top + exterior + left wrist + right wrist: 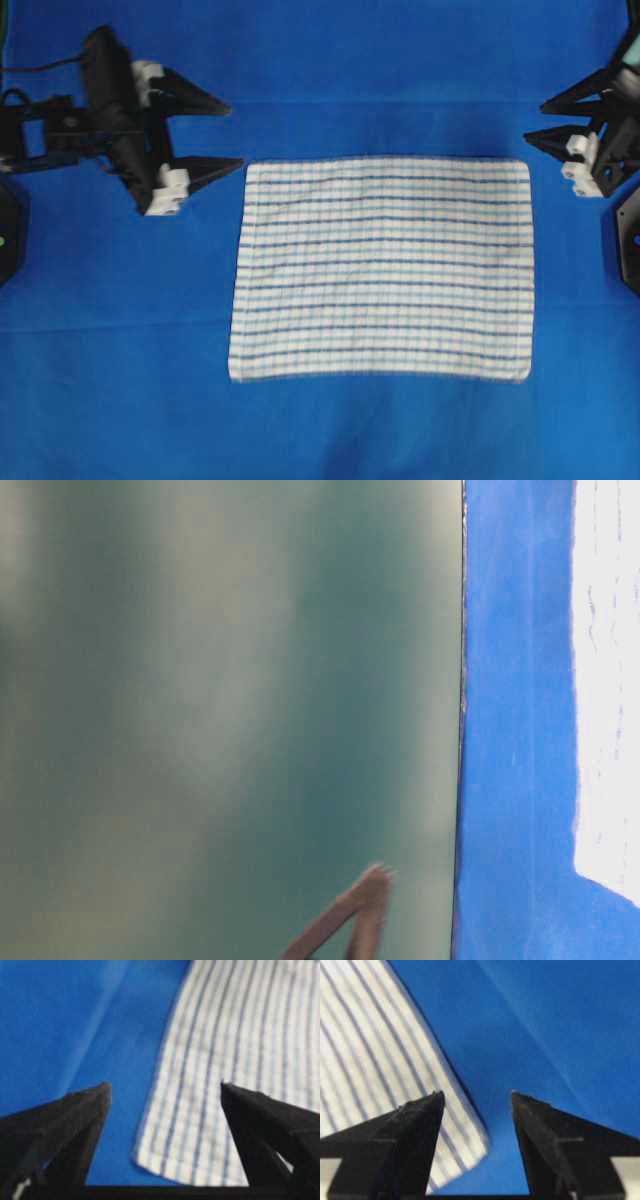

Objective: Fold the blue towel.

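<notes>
Towel: the blue-striped white towel (382,268) lay flat and fully spread near the middle of the blue sheet (120,380) that covered the table, its long edges running left to right, no fold made yet.
Left gripper: the left gripper (220,135) hung released, jaws wide and holding nothing, just beside the towel's far left corner, apart from the cloth.
Right gripper: the right gripper (535,120) was also spread and empty, near the far right corner, apart from it.
Step in hand: judged to be the approach to the two far corners.
Doing it well: each gripper should straddle its corner's hem, pinch only the towel and not the sheet beneath, and both should lift together.
Risk: uneven pinches would probably skew the fold.
</notes>
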{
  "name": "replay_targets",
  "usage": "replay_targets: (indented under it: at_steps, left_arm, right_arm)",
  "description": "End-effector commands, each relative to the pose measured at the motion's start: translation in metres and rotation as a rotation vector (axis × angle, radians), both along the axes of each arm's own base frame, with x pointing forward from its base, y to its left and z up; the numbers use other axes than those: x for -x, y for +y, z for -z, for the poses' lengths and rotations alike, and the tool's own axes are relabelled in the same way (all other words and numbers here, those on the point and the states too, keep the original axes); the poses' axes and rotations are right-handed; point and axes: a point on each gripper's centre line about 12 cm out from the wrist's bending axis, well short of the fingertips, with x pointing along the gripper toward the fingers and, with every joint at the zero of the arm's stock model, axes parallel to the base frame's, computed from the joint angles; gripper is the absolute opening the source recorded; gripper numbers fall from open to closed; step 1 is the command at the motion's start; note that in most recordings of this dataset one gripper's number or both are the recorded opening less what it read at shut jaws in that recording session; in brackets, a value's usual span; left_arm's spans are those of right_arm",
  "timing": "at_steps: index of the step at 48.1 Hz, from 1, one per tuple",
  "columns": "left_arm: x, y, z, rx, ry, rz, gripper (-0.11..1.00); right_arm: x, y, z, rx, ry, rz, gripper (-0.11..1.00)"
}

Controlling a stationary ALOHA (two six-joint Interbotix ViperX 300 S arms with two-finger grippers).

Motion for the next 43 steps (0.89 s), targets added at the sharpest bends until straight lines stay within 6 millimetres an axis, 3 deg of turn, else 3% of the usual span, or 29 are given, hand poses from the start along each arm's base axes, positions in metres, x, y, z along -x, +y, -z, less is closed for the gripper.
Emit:
replay_targets:
  at_steps: [1,10,21,36,43]
  left_arm:
    - [-0.012,0.009,0.004,0.005,0.019,-0.019,0.91]
    - [-0.023,0.018,0.038,0.032,0.120,-0.035,0.90]
    - [-0.028,0.030,0.071,0.057,0.207,-0.065,0.90]
    - [-0.025,0.033,0.093,0.074,0.271,-0.074,0.87]
    - [-0.023,0.033,0.102,0.083,0.312,-0.070,0.78]
  right_arm:
    - [-0.001,-0.005,0.013,-0.025,0.063,0.015,0.59]
    - [-0.004,-0.008,0.041,-0.085,0.184,0.016,0.59]
    - [-0.012,-0.014,0.060,-0.094,0.223,0.005,0.59]
    - [-0.018,-0.017,0.080,-0.117,0.274,-0.003,0.58]
    - [-0.020,-0.018,0.084,-0.118,0.271,-0.002,0.57]
